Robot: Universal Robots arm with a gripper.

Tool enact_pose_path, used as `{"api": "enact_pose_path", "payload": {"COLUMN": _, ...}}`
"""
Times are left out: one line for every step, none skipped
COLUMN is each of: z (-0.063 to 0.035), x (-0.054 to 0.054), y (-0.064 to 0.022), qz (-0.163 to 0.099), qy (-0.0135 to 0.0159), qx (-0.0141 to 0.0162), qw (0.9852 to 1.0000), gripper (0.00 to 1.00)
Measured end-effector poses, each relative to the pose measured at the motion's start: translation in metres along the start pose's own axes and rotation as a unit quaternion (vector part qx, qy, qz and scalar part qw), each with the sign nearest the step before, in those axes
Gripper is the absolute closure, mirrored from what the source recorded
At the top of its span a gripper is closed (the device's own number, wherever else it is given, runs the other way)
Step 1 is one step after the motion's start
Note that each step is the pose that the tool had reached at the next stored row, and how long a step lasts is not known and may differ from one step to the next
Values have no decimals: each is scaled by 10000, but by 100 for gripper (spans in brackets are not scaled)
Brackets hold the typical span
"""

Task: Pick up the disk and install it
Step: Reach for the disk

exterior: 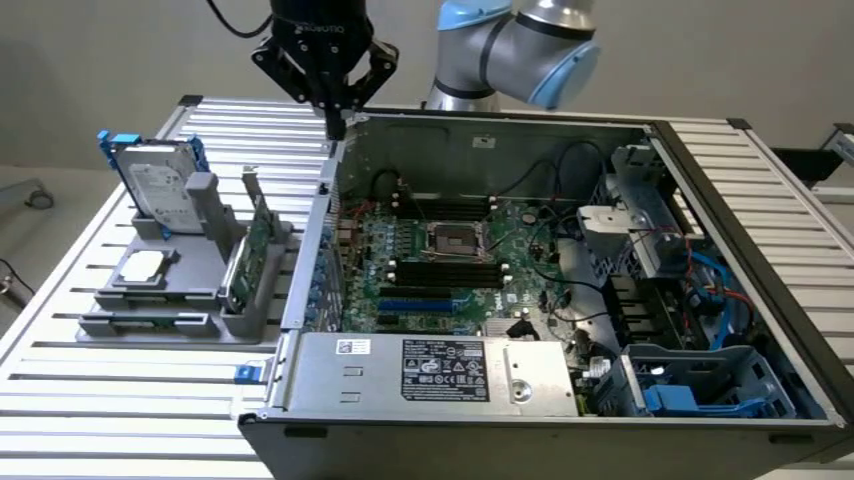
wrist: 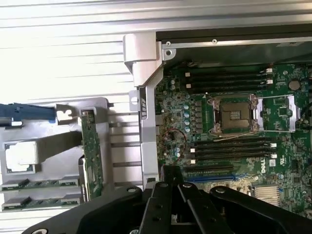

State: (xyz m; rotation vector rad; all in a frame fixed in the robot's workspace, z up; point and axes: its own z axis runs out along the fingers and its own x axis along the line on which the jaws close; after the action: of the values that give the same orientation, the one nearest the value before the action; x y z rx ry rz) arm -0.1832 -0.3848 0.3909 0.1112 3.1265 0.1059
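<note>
While the one claw (exterior: pixel 336 126), fingers pressed together on nothing, hangs at twelve o'clock of the exterior view over a far corner of the one open computer case (exterior: pixel 747 235), the one disk (exterior: pixel 154 185) stands on end at ten o'clock in a grey holder (exterior: pixel 200 322) on the tabletop (exterior: pixel 80 400), long axis upright, label showing. In that holder, one green circuit card (exterior: pixel 250 240) stands on edge between disk and case, and one silver chip (exterior: pixel 144 265) lies flat in front of the disk.

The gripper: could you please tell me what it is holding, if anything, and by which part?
Nothing. The gripper is shut and empty over the case wall; the disk stands in its grey rack.
</note>
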Motion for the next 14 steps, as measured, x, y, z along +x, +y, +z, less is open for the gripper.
{"api": "enact_pose_path", "payload": {"z": 0, "x": 29, "y": 5, "qz": 1, "qy": 13, "qx": -5, "qw": 10000, "gripper": 89}}
{"api": "enact_pose_path", "payload": {"z": 0, "x": 61, "y": 10, "qz": 2, "qy": 25, "qx": -9, "qw": 10000, "gripper": 89}}
{"api": "enact_pose_path", "payload": {"z": 0, "x": 91, "y": 14, "qz": 3, "qy": 38, "qx": -13, "qw": 10000, "gripper": 89}}
{"api": "enact_pose_path", "payload": {"z": 0, "x": 120, "y": 18, "qz": 4, "qy": 52, "qx": -16, "qw": 10000, "gripper": 89}}
{"api": "enact_pose_path", "payload": {"z": 0, "x": 149, "y": 21, "qz": 5, "qy": 65, "qx": -19, "qw": 10000, "gripper": 89}}
{"api": "enact_pose_path", "payload": {"z": 1, "x": 180, "y": 25, "qz": 5, "qy": 78, "qx": -23, "qw": 10000, "gripper": 89}}
{"api": "enact_pose_path", "payload": {"z": 1, "x": 215, "y": 28, "qz": 6, "qy": 88, "qx": -26, "qw": 10000, "gripper": 89}}
{"api": "enact_pose_path", "payload": {"z": 3, "x": 261, "y": 32, "qz": 7, "qy": 91, "qx": -30, "qw": 10000, "gripper": 89}}
{"api": "enact_pose_path", "payload": {"z": 6, "x": 308, "y": 35, "qz": 7, "qy": 92, "qx": -34, "qw": 10000, "gripper": 89}}
{"api": "enact_pose_path", "payload": {"z": 10, "x": 352, "y": 40, "qz": 6, "qy": 92, "qx": -35, "qw": 10000, "gripper": 89}}
{"api": "enact_pose_path", "payload": {"z": 16, "x": 397, "y": 45, "qz": 7, "qy": 92, "qx": -35, "qw": 10000, "gripper": 89}}
{"api": "enact_pose_path", "payload": {"z": 25, "x": 444, "y": 51, "qz": 7, "qy": 92, "qx": -35, "qw": 10000, "gripper": 89}}
{"api": "enact_pose_path", "payload": {"z": 34, "x": 490, "y": 57, "qz": 7, "qy": 93, "qx": -35, "qw": 10000, "gripper": 89}}
{"api": "enact_pose_path", "payload": {"z": 49, "x": 535, "y": 64, "qz": 6, "qy": 92, "qx": -36, "qw": 10000, "gripper": 89}}
